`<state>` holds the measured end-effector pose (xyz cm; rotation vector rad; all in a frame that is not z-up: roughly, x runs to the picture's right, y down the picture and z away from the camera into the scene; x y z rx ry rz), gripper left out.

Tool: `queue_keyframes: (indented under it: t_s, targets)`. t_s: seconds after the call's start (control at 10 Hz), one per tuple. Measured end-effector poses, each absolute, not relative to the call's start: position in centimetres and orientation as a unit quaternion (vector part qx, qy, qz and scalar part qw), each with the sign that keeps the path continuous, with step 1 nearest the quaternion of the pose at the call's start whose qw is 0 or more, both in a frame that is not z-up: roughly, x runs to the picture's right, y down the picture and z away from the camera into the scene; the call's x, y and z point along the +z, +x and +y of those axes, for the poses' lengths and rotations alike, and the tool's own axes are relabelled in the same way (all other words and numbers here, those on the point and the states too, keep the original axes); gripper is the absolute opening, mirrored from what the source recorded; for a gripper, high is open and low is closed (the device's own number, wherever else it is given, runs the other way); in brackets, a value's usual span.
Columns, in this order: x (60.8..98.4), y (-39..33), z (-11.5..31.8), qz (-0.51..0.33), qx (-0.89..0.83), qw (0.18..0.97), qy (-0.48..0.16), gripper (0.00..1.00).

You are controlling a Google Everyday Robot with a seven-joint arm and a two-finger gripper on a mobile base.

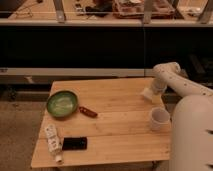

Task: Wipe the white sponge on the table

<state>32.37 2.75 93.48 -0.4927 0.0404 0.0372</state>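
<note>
The table [115, 135] is a pale butcher-block top in the middle of the camera view. My white arm reaches in from the right, bends at an elbow near the table's far right corner, and points down. My gripper [148, 94] is above the table surface near the right edge, behind the cup. A small off-white block shows at its tip; it looks like the white sponge [146, 93], but I cannot separate it clearly from the gripper.
A white cup [159, 119] stands near the right edge, in front of the gripper. A green bowl [62, 103] sits at the left with a red object [88, 111] beside it. A white printed tube [53, 142] and a black flat object [74, 144] lie front left.
</note>
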Motion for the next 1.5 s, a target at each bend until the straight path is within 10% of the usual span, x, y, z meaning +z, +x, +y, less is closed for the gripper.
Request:
queue_keyframes:
  t_s: [0.9,1.5]
  targets:
    - [96.8,21.9,-0.2,-0.047,-0.014,0.969,-0.243,0.50]
    - [91.9,21.0,6.9,-0.090,-0.069,0.956,-0.270,0.50]
